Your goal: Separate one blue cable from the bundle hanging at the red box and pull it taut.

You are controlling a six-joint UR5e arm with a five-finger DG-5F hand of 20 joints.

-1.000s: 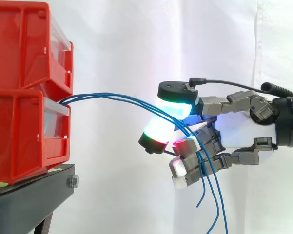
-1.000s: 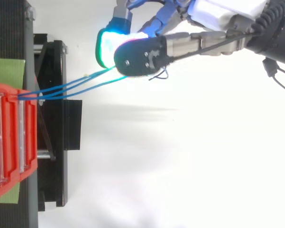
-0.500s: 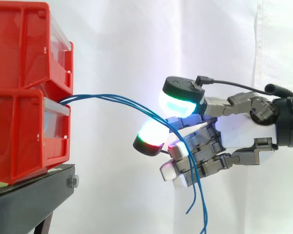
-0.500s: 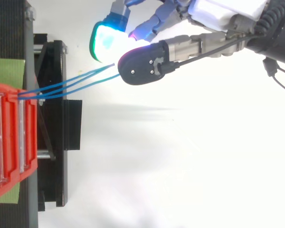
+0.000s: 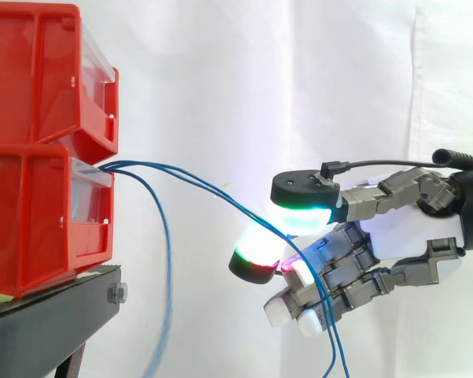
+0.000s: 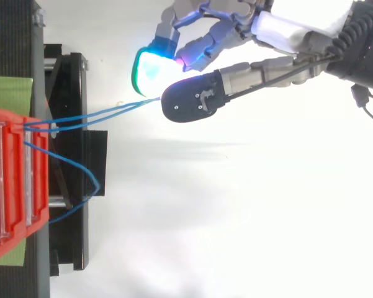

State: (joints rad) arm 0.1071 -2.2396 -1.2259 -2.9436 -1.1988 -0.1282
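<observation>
Robot hand: the robot hand [image 5: 409,236] enters from the right of the side view, fingers curled, gripping two blue cables [image 5: 220,191] between its upper glowing pad [image 5: 303,214] and the pad below it.
Held cables: they run side by side from the bin front in a shallow upward-bowed arc to the pads, then drop past the curled fingers.
Loose cable: a third blue cable [image 5: 168,268] leaves the same spot and hangs free just beside the stand, well apart from the robot hand.
Bins: upper red bin [image 5: 31,71] sits on the lower red bin [image 5: 31,220]; all cables emerge at the lower bin's top front.
Stand: black stand [image 5: 55,315], under the bins.
Backdrop: white curtain [image 5: 220,79].
</observation>
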